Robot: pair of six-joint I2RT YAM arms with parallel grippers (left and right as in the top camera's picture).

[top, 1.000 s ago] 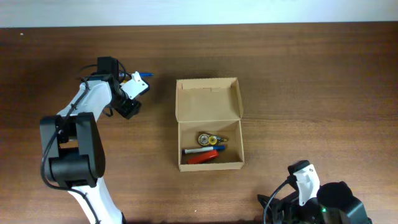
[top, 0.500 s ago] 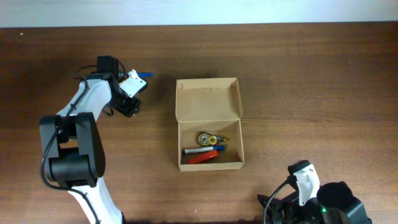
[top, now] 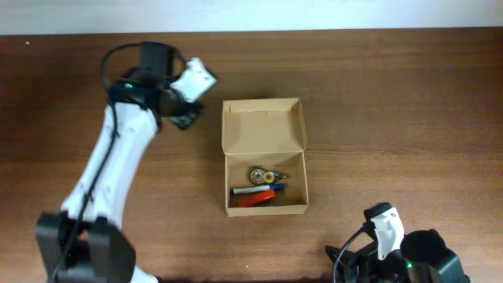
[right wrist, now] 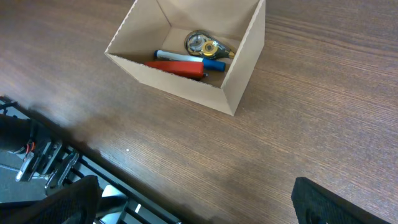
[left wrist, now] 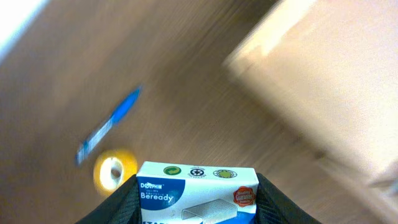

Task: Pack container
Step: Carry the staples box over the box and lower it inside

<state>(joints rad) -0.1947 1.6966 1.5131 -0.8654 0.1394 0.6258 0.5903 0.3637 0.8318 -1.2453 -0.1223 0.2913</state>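
container (top: 263, 130): brown cardboard box on the wooden table (top: 393, 118), lid flap open and laid back flat, tuck tabs along its far edge; seen from overhead it sits just beside the left pincer (top: 189, 93), to that pincer's right and a little nearer the arm bases, not touching it; from the right pincer (right wrist: 196, 183) it lies ahead and slightly to the left, apart from it; contents, all on the box floor: a round gold correction-tape dispenser (top: 262, 174) farthest from the right pincer, a white marker with blue ends (top: 250, 190) next, a red stapler (top: 255, 200) against the near wall; left pincer: closed on a white and blue staple box (left wrist: 198, 183), its dark fingers (left wrist: 121, 204) pressed to the two sides of the box, the printed face turned to the wrist camera; the left wrist view is blurred; beyond this pincer it shows a blue pen (left wrist: 109, 124) and a yellow tape roll (left wrist: 114, 171) lying on the table close together, and the pale side of the container ahead to the right; right pincer: fingers spread wide at the lower corners of its wrist view, nothing between them, raised high above the near edge of the table.
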